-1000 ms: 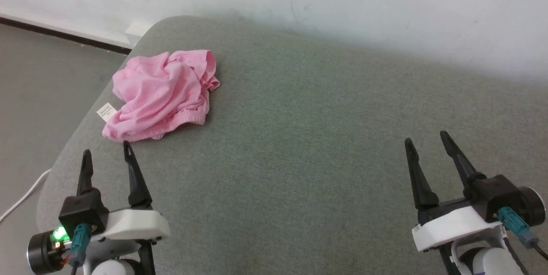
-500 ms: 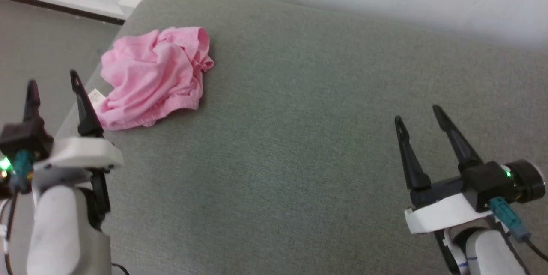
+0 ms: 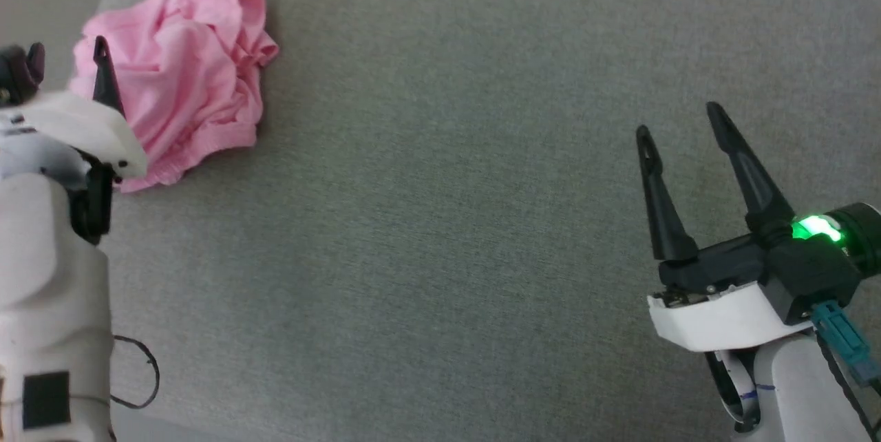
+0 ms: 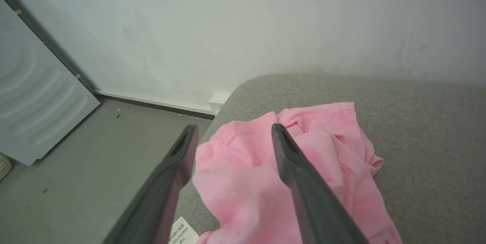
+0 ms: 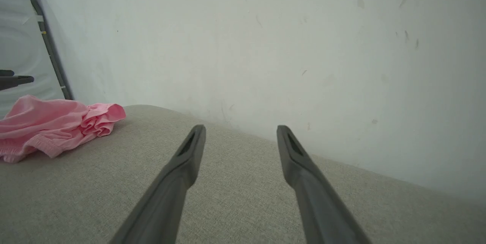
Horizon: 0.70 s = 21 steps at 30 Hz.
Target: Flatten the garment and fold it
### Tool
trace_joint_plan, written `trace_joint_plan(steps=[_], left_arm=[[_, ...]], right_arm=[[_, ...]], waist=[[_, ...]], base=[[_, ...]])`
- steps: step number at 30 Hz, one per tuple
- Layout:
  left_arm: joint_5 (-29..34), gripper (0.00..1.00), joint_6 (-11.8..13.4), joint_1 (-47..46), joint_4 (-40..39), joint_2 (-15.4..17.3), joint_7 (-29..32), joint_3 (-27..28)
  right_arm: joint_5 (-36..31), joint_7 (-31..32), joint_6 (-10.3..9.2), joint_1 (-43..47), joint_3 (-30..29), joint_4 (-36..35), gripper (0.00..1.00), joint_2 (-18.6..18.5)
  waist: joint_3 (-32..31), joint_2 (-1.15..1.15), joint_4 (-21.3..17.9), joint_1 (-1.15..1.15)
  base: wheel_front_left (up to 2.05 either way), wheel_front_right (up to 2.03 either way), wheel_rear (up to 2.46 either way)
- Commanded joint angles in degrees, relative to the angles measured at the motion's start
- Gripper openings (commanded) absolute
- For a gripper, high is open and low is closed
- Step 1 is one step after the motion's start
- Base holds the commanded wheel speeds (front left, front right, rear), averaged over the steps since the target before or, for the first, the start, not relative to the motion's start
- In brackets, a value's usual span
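The garment (image 3: pixel 186 77) is a crumpled light pink heap at the far left corner of the grey padded surface (image 3: pixel 440 222); its gathered waistband runs along the near edge. In the left wrist view the garment (image 4: pixel 246 168) lies under and beyond my fingers, its white label (image 4: pixel 184 232) at the bottom. My left gripper (image 3: pixel 65 53) is open and hangs above the garment's left side, apart from it. My right gripper (image 3: pixel 678 118) stands open over bare surface at the right, holding nothing. The right wrist view has the garment (image 5: pixel 53 126) far to the left.
A white wall (image 5: pixel 265 46) runs behind the surface. The grey floor (image 4: pixel 76 168) drops off past the left edge, with a pale appliance panel (image 4: pixel 34 99) standing there. A thin black cable loop (image 3: pixel 134 373) hangs by my left arm.
The head camera has tilted down, so the whole picture shifted up and left. My left gripper has come down and reached forward over the garment's left side. Both grippers have stayed open.
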Motion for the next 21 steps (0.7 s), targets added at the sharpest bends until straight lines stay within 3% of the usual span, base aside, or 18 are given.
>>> trace_joint_plan(steps=[1, 9, 13, 18, 19, 20, 21], left_arm=[[-0.9, 1.0, -1.2, -2.9, 3.0, 1.1, 2.2, -0.2], [-4.6, 1.0, -4.7, -11.4, 16.0, 4.6, 18.5, -3.3], [-10.5, 1.0, -5.1, -13.0, 18.8, 3.5, 27.7, -8.9], [-19.0, 1.0, -5.4, -12.3, 18.6, 5.1, 35.9, -16.4], [-20.5, 0.2, -5.4, -11.6, 17.9, 5.6, 36.8, -17.7], [-21.8, 0.0, -5.4, -11.2, 16.9, 6.3, 37.4, -19.1], [-22.9, 0.0, -5.4, -10.8, 15.9, 7.4, 37.5, -20.3]], right_arm=[[0.4, -0.6, -0.05, -1.2, 0.4, -0.9, 1.0, 0.0], [-0.1, -1.6, -0.05, -2.5, 3.1, -1.8, 1.0, -2.0], [-0.8, -2.0, -0.05, -2.7, 3.1, -1.8, 1.0, -2.1], [-1.0, -2.6, -0.05, -3.3, 3.8, -1.4, 1.0, -2.1], [-0.9, -2.6, -0.05, -3.3, 3.8, -1.2, 1.0, -2.1], [-0.8, -2.6, -0.05, -3.3, 3.7, -1.0, 1.0, -2.1], [-0.8, -2.6, -0.05, -3.2, 3.6, -0.8, 1.0, -2.0]], waist=[[4.6, 0.0, -2.8, -0.01], [8.7, 0.0, -4.5, -0.01], [10.2, 0.0, -4.5, -0.01], [11.3, 0.0, -4.4, -0.01], [11.0, 0.0, -4.5, -0.01], [10.6, 0.0, -4.5, -0.01], [10.1, 0.0, -4.5, -0.01]], base=[[0.0, 0.0, 0.0], [0.0, 0.0, 0.0], [0.0, 0.0, 0.0], [0.0, 0.0, 0.0], [0.0, 0.0, 0.0], [0.0, 0.0, 0.0], [0.0, 0.0, 0.0]])
